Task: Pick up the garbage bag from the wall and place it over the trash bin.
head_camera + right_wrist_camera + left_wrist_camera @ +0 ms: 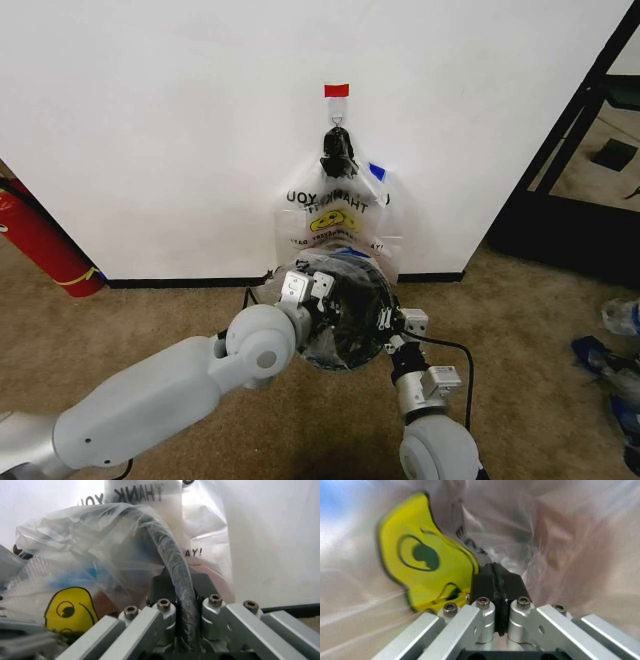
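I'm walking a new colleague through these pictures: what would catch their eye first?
Probably the garbage bag draped over the trash bin at the foot of the wall, with one pincer inside its mouth and one at its rim: the left pincer shut on plastic by the yellow smiley, the right pincer clamped on the rim. More bags hang above from a hook.

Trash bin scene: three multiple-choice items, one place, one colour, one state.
1. Where is the trash bin? A on a table; B on the carpet before the wall, below the hanging bags; C on a shelf.
2. Tape strip above the hook? A red; B green; C white.
3. Right claw? A open, away from the bin; B shut on the bin rim, garbage bag film over it; C holding a bottle.
B: head view shows it under the bags. A: the strip is red. B: right wrist view shows pads clamped on the rim.
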### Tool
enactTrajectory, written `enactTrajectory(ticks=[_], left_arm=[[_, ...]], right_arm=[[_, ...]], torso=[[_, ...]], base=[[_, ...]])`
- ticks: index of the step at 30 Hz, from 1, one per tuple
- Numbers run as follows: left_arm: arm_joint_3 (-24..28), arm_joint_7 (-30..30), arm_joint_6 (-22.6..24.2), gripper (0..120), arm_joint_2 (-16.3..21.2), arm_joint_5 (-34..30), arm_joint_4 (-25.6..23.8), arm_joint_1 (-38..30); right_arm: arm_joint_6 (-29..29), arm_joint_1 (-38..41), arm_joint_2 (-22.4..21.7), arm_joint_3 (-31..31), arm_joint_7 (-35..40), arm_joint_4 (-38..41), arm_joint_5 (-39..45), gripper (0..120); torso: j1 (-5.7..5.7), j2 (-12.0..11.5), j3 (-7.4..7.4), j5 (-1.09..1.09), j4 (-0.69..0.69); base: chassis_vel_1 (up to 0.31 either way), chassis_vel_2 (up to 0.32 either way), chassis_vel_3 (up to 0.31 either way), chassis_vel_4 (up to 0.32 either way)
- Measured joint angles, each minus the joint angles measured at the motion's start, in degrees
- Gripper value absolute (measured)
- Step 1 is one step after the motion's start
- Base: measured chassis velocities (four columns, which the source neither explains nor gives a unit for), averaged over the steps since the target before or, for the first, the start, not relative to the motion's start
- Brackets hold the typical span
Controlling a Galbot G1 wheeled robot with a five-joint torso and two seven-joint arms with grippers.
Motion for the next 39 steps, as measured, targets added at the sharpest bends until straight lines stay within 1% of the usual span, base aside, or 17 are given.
enactTrajectory(ticks=[4,12,20,24,27,29,32,33,34,39], left_arm=[[2.09,-0.54,0.75,0,-1.25,0.31,1.72,-1.59],[3.0,-0.78,0.86,0,-2.7,-0.65,3.36,-2.96],[2.49,-1.76,0.44,0,-4.37,-5.37,3.68,-3.99],[2.05,-2.34,0.44,0,-5.32,-9.65,3.87,-4.02],[1.93,-2.35,0.4,0,-5.47,-10.26,4.02,-3.96],[1.88,-1.99,0.22,0,-5.46,-8.7,4.78,-3.88],[2.1,-0.76,-0.3,0,-5.27,-3.35,6.44,-4.07],[2.1,-0.76,-0.3,0,-5.27,-3.35,6.44,-4.07],[2.25,-0.38,-0.44,0,-5.26,-1.55,7.24,-4.33],[2.77,-0.08,-0.95,0,-5.59,2.41,9.31,-4.99]], right_arm=[[0.52,-0.31,0.02,-0.23,-0.37,0.16,-1.0,1],[0.94,-0.34,0.09,-0.43,-0.7,0.28,-1.53,1],[1.34,-0.28,0.29,-0.77,-0.81,-0.44,-2.07,1],[1.35,-0.52,0.34,-0.9,-0.81,-0.34,-2.04,1],[1.35,-0.67,0.33,-0.89,-0.81,-0.2,-1.84,1],[1.35,-0.9,0.26,-0.85,-0.81,0.02,-1.55,1],[1.35,-1.1,0.16,-0.86,-0.81,0.39,-1.41,1],[1.35,-1.1,0.16,-0.86,-0.81,0.39,-1.41,1],[1.35,-1.12,0.15,-0.91,-0.81,0.47,-1.38,1],[1.33,-1.22,0.17,-1.36,-0.81,0.74,-1.35,1]], torso=[[0.0,0.0,0.0,0.01,-0.01],[0.0,0.0,0.0,0.01,0.0],[0.0,0.0,0.0,0.01,0.0],[0.0,0.0,0.0,0.01,0.0],[0.0,0.0,0.0,0.01,0.0],[0.0,0.0,0.0,0.01,0.0],[0.0,0.0,0.0,0.0,0.0],[0.0,0.0,0.0,0.0,0.0],[0.0,0.0,0.0,0.0,0.0],[0.0,0.0,0.0,0.01,0.0]], base=[[0.0,0.0,0.0,0.0],[0.0,0.0,0.0,0.0],[0.0,0.0,0.0,0.0],[0.0,0.0,0.0,0.0],[0.0,0.0,0.0,0.0],[0.0,0.0,0.0,0.0],[0.0,0.0,0.0,0.0],[0.0,0.0,0.0,0.0],[0.0,0.0,0.0,0.0],[0.0,0.0,0.0,0.0]])
